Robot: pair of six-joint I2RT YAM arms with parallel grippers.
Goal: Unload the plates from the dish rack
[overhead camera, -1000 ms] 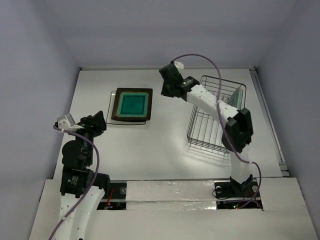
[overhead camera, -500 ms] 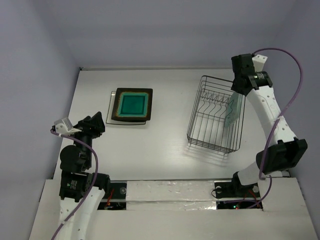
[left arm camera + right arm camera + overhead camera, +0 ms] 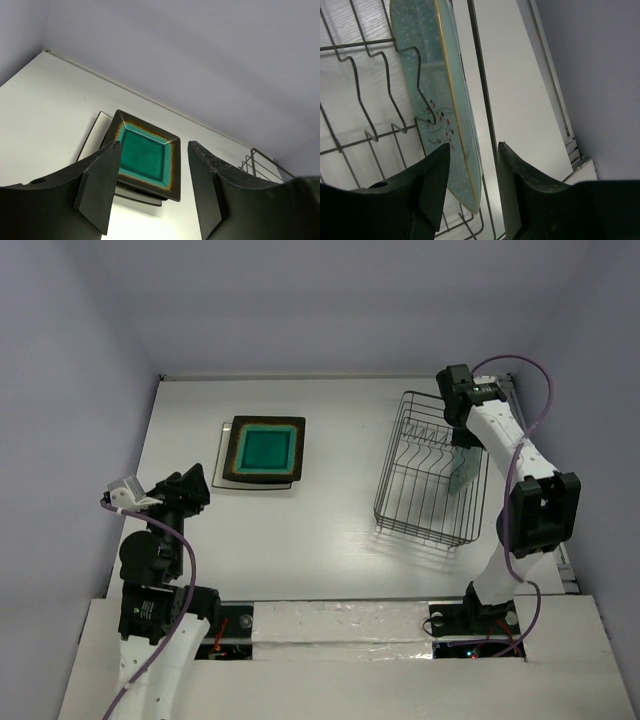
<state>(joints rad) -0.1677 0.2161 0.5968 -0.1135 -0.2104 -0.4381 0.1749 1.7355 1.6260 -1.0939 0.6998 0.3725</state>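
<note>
Since the pale green plate (image 3: 427, 75) stands on edge in the dish rack (image 3: 425, 465), the right gripper (image 3: 474, 150) hangs right by its rim, fingers apart, holding nothing.

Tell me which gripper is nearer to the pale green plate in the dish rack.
Right. The right gripper is right at the rim of the pale green plate in the dish rack, jaws open. The left gripper is far off at the left of the table, facing the teal plate.

The teal plate (image 3: 261, 449) covers the white plate (image 3: 221, 458) except its left and front edges; the green plate's (image 3: 432, 65) top is cut off.
</note>
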